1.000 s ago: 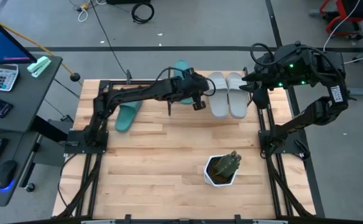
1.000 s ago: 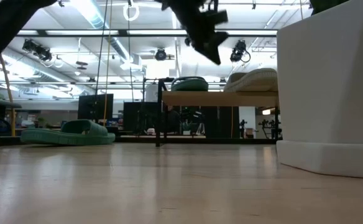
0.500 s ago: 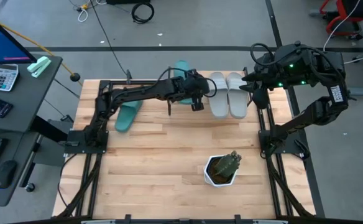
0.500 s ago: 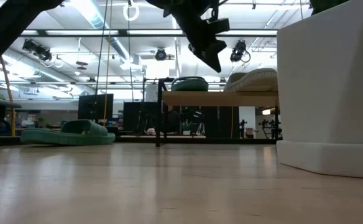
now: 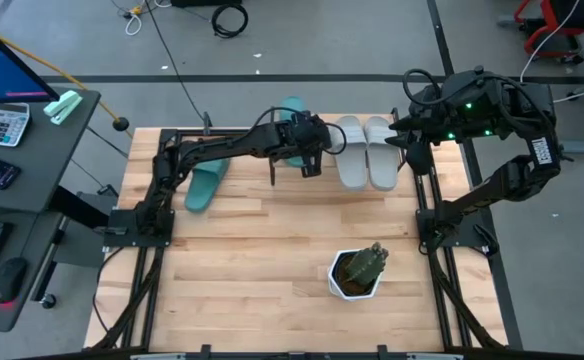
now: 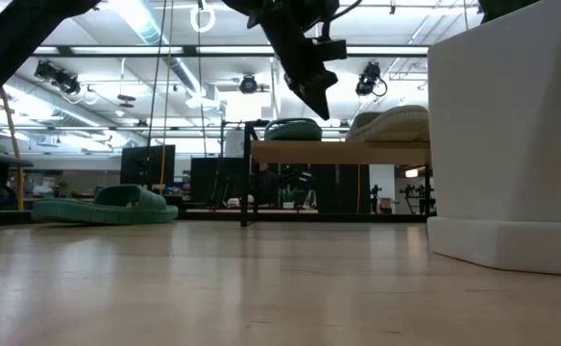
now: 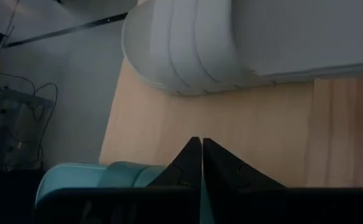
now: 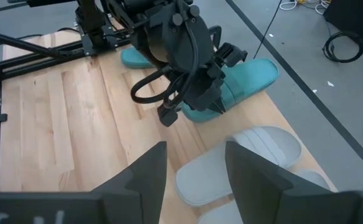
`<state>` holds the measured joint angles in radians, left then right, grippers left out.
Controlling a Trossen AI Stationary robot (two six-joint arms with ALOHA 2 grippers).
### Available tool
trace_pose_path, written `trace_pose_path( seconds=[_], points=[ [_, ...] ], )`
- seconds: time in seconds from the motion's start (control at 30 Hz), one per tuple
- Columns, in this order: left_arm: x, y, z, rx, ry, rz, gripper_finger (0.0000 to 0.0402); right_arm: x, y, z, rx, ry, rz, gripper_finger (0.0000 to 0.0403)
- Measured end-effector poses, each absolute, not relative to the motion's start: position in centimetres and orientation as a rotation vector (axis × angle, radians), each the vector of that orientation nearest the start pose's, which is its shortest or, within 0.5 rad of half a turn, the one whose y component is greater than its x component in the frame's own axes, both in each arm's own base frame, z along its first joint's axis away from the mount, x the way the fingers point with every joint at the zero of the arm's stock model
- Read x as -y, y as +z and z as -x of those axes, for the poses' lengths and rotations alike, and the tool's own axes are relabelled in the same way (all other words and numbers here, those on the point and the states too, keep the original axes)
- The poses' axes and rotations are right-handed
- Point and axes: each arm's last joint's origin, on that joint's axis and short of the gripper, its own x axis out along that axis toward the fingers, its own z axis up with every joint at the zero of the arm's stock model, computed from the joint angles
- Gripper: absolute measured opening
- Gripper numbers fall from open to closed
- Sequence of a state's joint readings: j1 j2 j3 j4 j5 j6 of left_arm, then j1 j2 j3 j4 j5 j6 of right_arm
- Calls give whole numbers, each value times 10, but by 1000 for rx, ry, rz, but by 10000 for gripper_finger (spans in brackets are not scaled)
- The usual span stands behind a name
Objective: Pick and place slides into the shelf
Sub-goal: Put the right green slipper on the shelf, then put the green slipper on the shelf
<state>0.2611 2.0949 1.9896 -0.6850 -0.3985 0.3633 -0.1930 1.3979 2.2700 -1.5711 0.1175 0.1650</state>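
Note:
The shelf point(image 6: 357, 152) stands at the table's far edge. On its plank top lie one teal slide point(image 5: 292, 118), which also shows in the low view point(image 6: 293, 129), and the two grey slides point(image 5: 365, 152) side by side. The second teal slide point(image 5: 204, 186) lies sole-down on the table to the left. My left gripper point(image 5: 310, 160) is shut and empty. It hangs just above the shelf point(image 6: 321, 104), between the teal slide point(image 7: 76, 180) and the grey pair point(image 7: 231, 37). My right gripper point(image 8: 209, 174) is open and empty, and waits at the table's far right.
A white pot with a green plant point(image 5: 357, 272) stands on the table near its front right and fills the right of the low view point(image 6: 511, 135). A desk with calculators and a mouse stands left of the table.
My left gripper, still shut, has gone down a little and toward the table's left, closer to the teal slide on the shelf. The slides have not moved.

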Motion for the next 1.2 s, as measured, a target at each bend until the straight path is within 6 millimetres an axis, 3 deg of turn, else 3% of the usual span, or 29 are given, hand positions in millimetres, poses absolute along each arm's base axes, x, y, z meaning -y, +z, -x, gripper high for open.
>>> trace_pose_path(
  seconds=[0.7, 1.07, 1.2],
  points=[
    [-124, 293, -442, -1055, 536, -470, 25, 34, 528, -156, -673, -359, -195, 170],
    [-123, 307, -434, -1041, 556, -468, 28, 34, 528, -157, -674, -359, -194, 170],
    [-122, 329, -424, -1040, 595, -420, 29, 34, 528, -157, -674, -359, -193, 170]
  ],
)
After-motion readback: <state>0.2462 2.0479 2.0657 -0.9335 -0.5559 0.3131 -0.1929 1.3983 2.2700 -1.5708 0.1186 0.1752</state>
